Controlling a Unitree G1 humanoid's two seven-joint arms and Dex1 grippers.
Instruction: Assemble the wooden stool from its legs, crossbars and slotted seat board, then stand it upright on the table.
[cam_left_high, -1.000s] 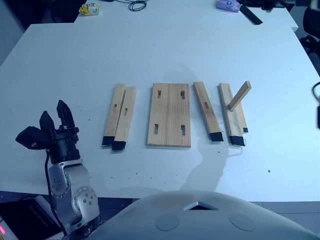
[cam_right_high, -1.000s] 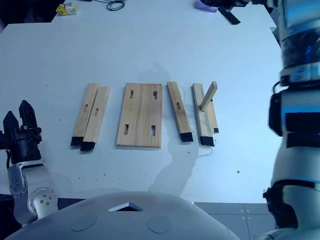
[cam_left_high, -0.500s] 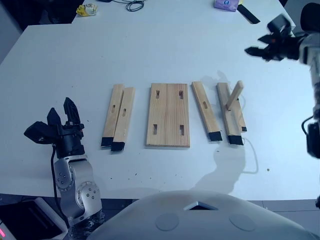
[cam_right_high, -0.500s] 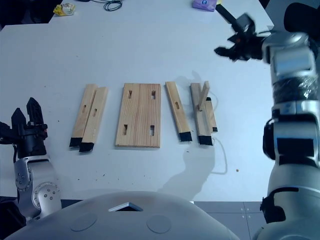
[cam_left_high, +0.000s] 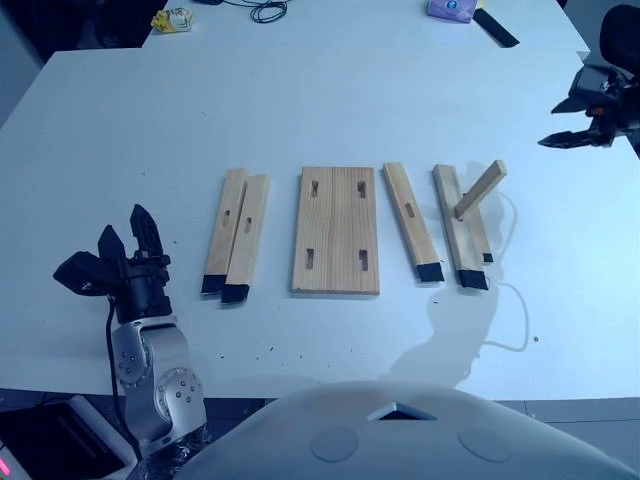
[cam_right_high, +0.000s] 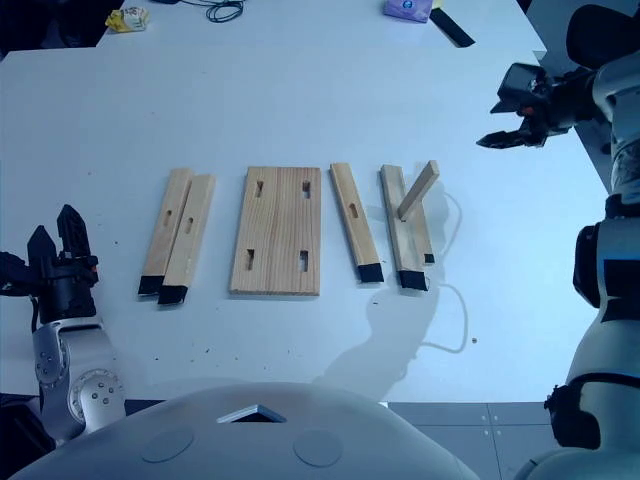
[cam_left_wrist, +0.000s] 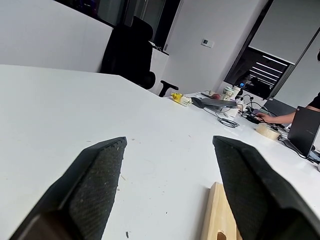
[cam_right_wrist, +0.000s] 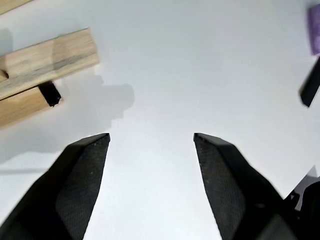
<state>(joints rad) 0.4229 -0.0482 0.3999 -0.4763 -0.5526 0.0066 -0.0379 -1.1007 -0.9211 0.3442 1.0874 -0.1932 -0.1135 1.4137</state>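
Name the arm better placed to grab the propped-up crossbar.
Right. The open right gripper hovers at the crossbar end of the row; the left gripper sits past the opposite end.

L gripper (cam_left_wrist: 170, 145): black fingers (cam_left_wrist: 97, 185) spread wide, low over white table (cam_left_wrist: 75, 100). Wooden leg (cam_left_wrist: 218, 217) w/ slot lies flat on table, near one finger. Black chair (cam_left_wrist: 131, 50) past table's far edge. Yellow item (cam_left_wrist: 177, 97), tape roll (cam_left_wrist: 265, 130) & laptop (cam_left_wrist: 305, 132) along that edge.
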